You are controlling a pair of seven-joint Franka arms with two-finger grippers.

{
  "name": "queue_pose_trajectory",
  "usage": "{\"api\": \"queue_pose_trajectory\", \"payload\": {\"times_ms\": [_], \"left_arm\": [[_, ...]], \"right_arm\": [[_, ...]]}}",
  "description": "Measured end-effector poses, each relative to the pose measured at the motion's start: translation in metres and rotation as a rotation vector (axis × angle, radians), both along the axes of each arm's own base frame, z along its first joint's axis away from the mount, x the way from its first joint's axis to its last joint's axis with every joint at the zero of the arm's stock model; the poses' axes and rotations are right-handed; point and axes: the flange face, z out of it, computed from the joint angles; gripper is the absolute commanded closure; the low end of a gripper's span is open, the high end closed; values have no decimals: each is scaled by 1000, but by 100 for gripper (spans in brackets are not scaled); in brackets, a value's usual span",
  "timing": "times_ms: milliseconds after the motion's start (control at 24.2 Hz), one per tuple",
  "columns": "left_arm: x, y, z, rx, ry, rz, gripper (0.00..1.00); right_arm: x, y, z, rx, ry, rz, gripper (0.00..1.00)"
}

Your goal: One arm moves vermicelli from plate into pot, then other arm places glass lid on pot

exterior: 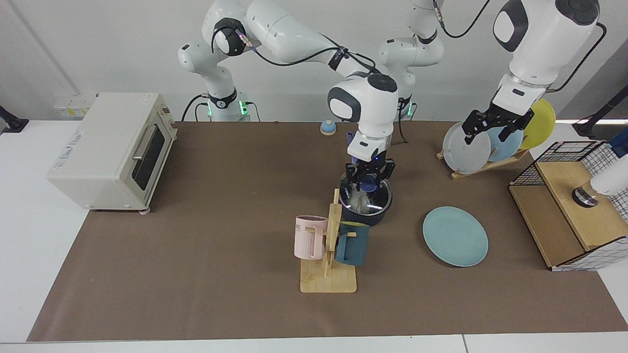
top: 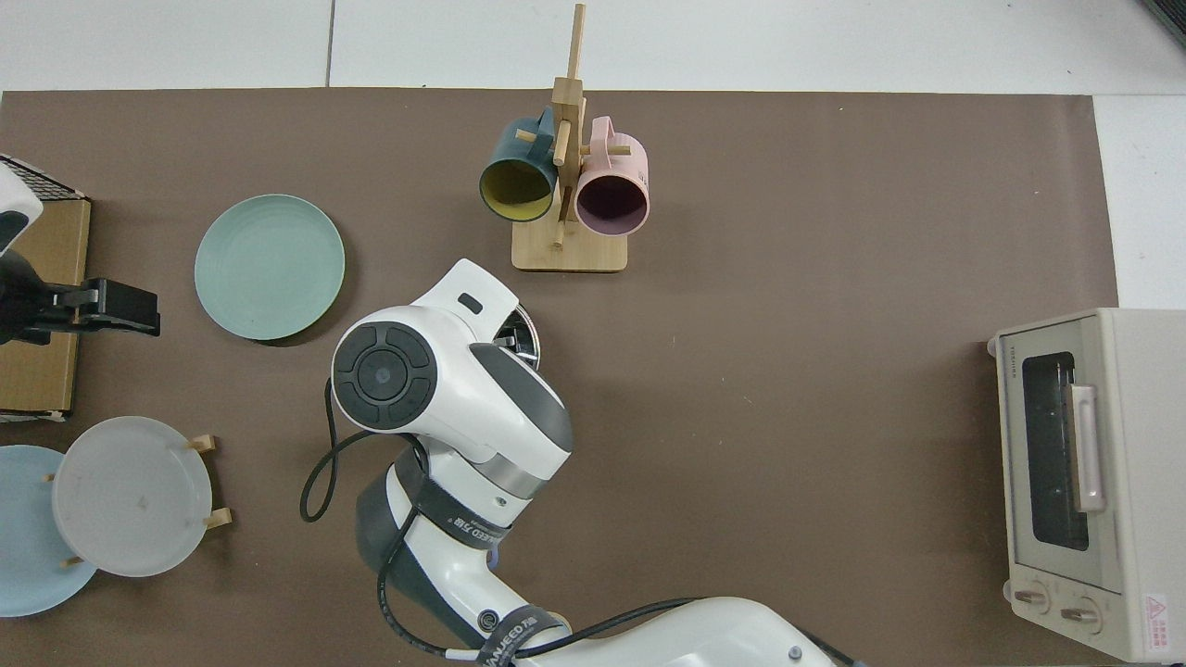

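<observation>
"TOSHIBA" on toaster oven (top: 1084, 482), "FANJEED" on arm strap (top: 508, 639)

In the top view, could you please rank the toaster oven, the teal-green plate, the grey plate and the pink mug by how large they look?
Largest to smallest:
1. Toaster oven, clearly largest.
2. Grey plate and teal-green plate: near alike; the grey one stands on a rack, nearer the camera, so no ranking.
3. Pink mug, smallest.
</observation>
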Motion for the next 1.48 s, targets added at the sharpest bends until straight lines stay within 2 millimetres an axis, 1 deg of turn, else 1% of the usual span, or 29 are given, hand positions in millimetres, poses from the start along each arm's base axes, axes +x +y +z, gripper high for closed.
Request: {"api": "queue_pose_trajectory", "payload": {"times_ms": [1485], "left_arm": [[0, 0, 0, 0, 0, 0, 0]], "right_arm": [[7, 0, 2, 9, -19, 15, 100]]}}
